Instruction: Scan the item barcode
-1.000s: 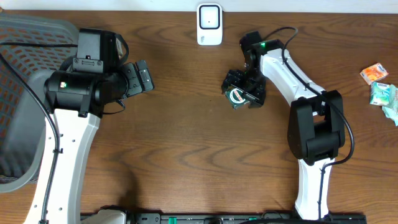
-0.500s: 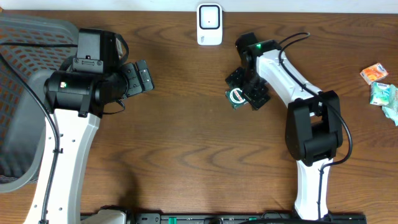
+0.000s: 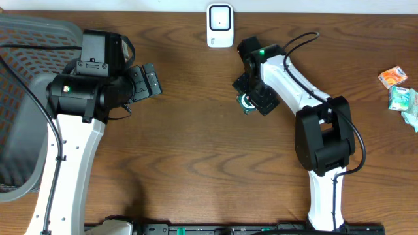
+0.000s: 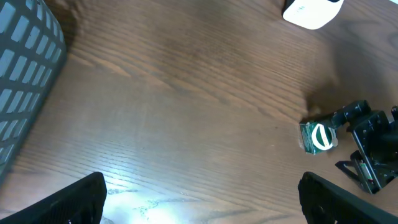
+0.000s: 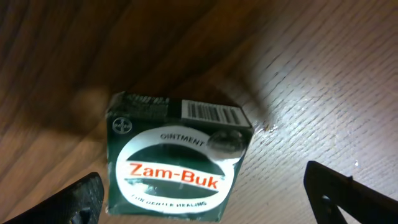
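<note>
**Green box sits on the tabletop, not picked up yet**

The little green box [image 5: 177, 162] lies flat on the tabletop [image 3: 196, 150], near the middle and a bit toward the far edge. The white scanner [image 3: 220, 25] stands at the middle of the far edge, close to the box but not touching it.

Look at your right wrist view. The round label faces up, and the barcode [image 5: 213, 112] is on the side next to it. I think the box lies like this so you can see the stripes first and then choose how to grab it. Try not to cover the stripes when you do.

Your right fingers [image 5: 336, 190] are spread wide, one on each side of the box. They hold nothing. They do not seem to touch the box, but I cannot be sure from above. I think the arm hangs there so it can come down and pinch the box.

Your left fingers [image 4: 74, 199] are spread wide too and hold nothing. They are well apart from the box, near the grey mesh thing [image 3: 19, 98] at the left edge, so they stay out of the way.

Some small packets [image 3: 398, 88] lie by the right edge.
</note>
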